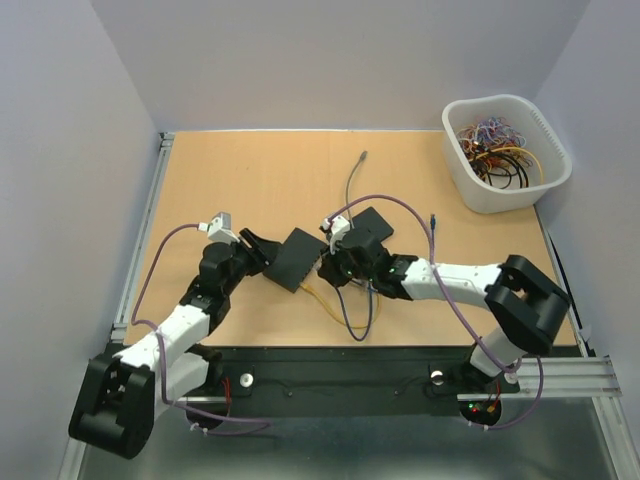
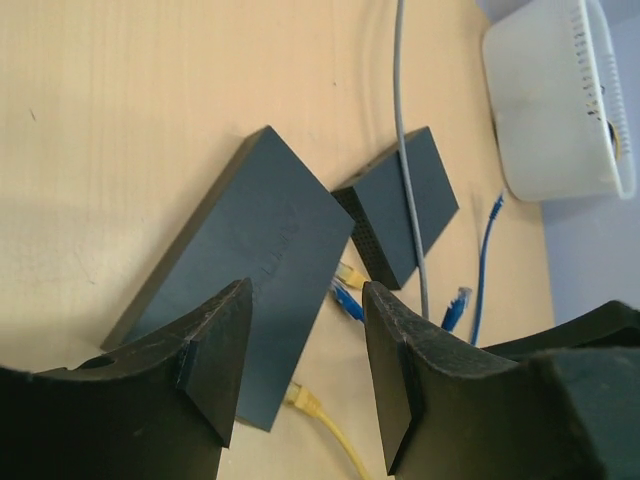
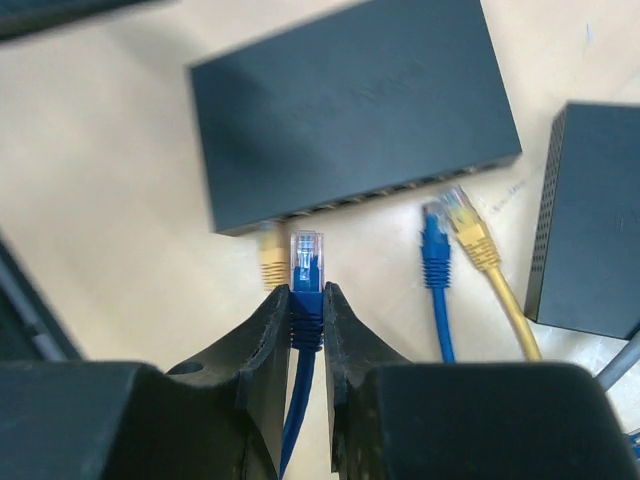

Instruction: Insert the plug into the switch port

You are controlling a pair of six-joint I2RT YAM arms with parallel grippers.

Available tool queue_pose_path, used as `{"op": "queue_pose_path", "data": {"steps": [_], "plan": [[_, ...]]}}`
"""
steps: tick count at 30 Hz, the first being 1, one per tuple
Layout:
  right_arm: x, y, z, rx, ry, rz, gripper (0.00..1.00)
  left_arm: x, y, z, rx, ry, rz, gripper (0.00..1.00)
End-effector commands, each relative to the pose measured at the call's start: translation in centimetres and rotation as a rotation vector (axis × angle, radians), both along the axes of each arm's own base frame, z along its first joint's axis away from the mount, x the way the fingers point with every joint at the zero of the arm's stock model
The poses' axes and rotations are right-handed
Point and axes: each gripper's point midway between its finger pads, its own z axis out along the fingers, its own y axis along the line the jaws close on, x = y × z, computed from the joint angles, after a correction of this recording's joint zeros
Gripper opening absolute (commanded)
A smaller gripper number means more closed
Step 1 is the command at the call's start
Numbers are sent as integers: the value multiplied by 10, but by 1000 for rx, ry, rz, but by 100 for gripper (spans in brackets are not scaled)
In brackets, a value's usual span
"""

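The switch [image 1: 295, 258] is a flat dark box lying mid-table, also in the left wrist view [image 2: 250, 260] and the right wrist view [image 3: 350, 100]. My right gripper [image 3: 307, 300] is shut on a blue plug [image 3: 307, 262], whose clear tip sits just short of the switch's port edge. A yellow plug [image 3: 271, 255] sits at a port right beside it. In the top view the right gripper [image 1: 328, 262] is at the switch's right side. My left gripper [image 2: 305, 370] is open and empty, its jaws either side of the switch's near corner, at the switch's left [image 1: 258, 250].
A second dark box [image 1: 365, 228] lies right of the switch, a grey cable [image 2: 405, 150] across it. A loose blue plug [image 3: 435, 240] and yellow plug [image 3: 470, 230] lie by the port edge. A white bin [image 1: 505, 150] of cables stands back right.
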Motion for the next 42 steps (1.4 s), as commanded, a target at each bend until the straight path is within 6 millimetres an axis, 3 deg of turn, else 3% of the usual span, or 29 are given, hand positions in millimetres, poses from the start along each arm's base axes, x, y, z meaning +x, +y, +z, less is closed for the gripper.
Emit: {"op": "queue_pose_path", "data": {"steps": [1,4,9,25,42], "plan": [[21,-14,-27,-146,-16,-88,0,36,5,33,10,-141,48,58],[23,-15,-45,-185,7,-97,0,47,4,22,20,-118,39,58],[22,-8,-54,-190,30,-81,0,59,1,4,17,-91,31,58],[26,19,-51,-112,22,-46,0,57,-9,-32,-8,-33,-17,57],[21,40,-39,-80,-3,-11,1,42,-13,-69,-12,64,-25,56]]}}
